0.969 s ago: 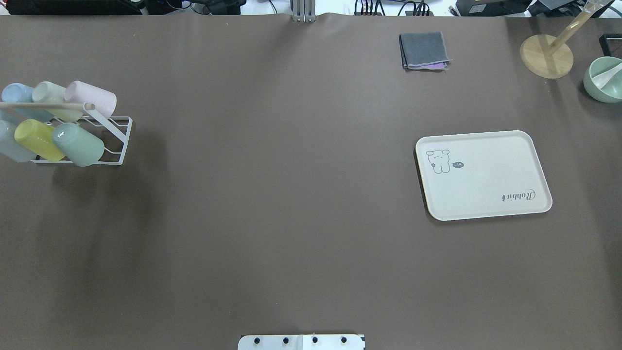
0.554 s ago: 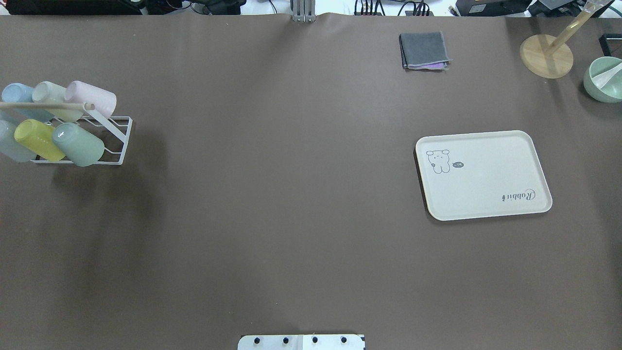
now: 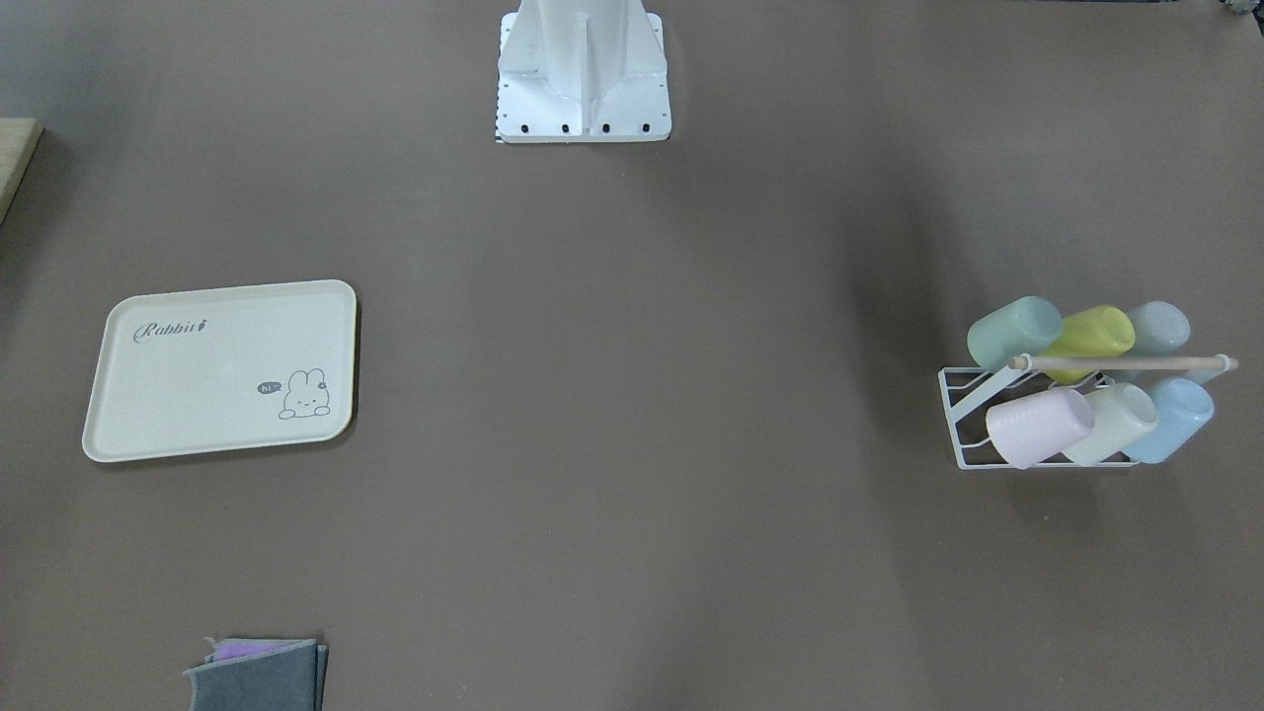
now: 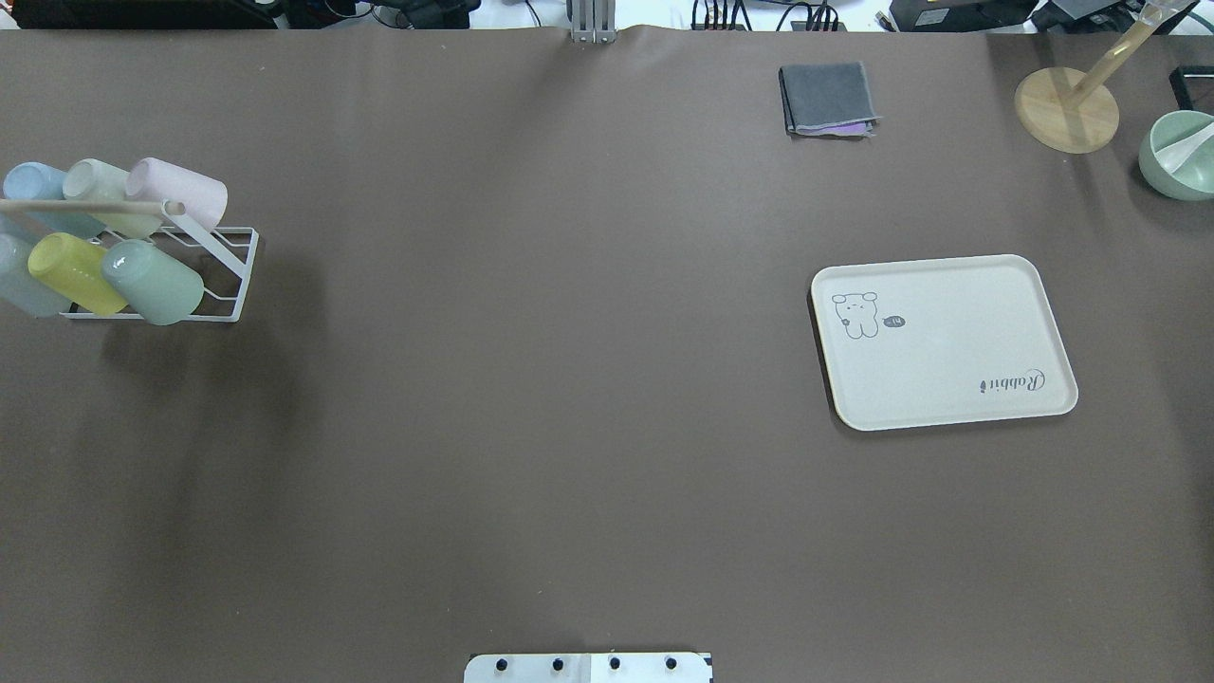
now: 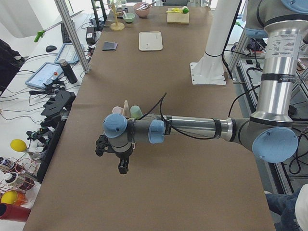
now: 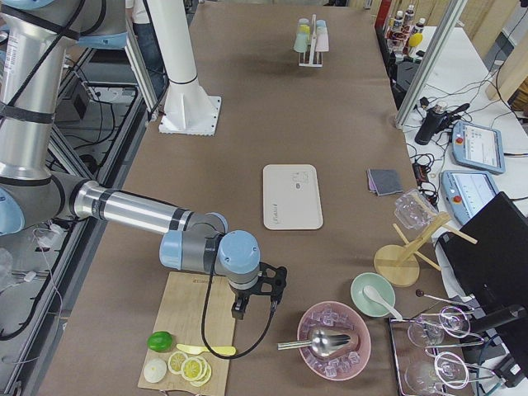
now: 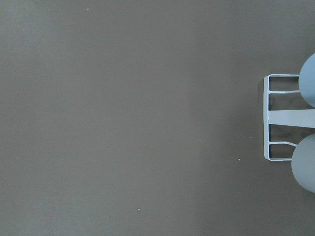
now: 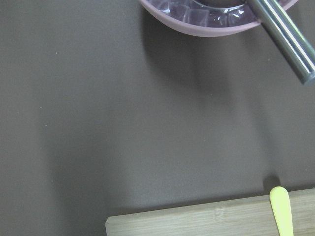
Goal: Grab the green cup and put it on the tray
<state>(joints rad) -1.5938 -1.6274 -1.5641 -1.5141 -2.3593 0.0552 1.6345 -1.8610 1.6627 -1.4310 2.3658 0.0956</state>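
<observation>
The green cup (image 4: 152, 282) is a mint tumbler lying tilted on a white wire rack (image 4: 232, 275) at the table's left, at the rack's end next to a yellow-green cup (image 4: 74, 273). It also shows in the front-facing view (image 3: 1014, 333). The cream tray (image 4: 944, 341) with a bunny drawing lies empty at the right. My left gripper (image 5: 122, 166) hangs above the table beside the rack, seen only in the exterior left view, so I cannot tell its state. My right gripper (image 6: 239, 309) hangs over a cutting board's edge far from the tray, and I cannot tell its state.
The rack also holds pink (image 4: 180, 193), pale cream and blue cups under a wooden handle. A folded grey cloth (image 4: 827, 98), a wooden stand (image 4: 1067, 106) and a green bowl (image 4: 1179, 155) sit at the back right. A pink ice bowl (image 6: 334, 340) stands beside the cutting board (image 6: 194, 322).
</observation>
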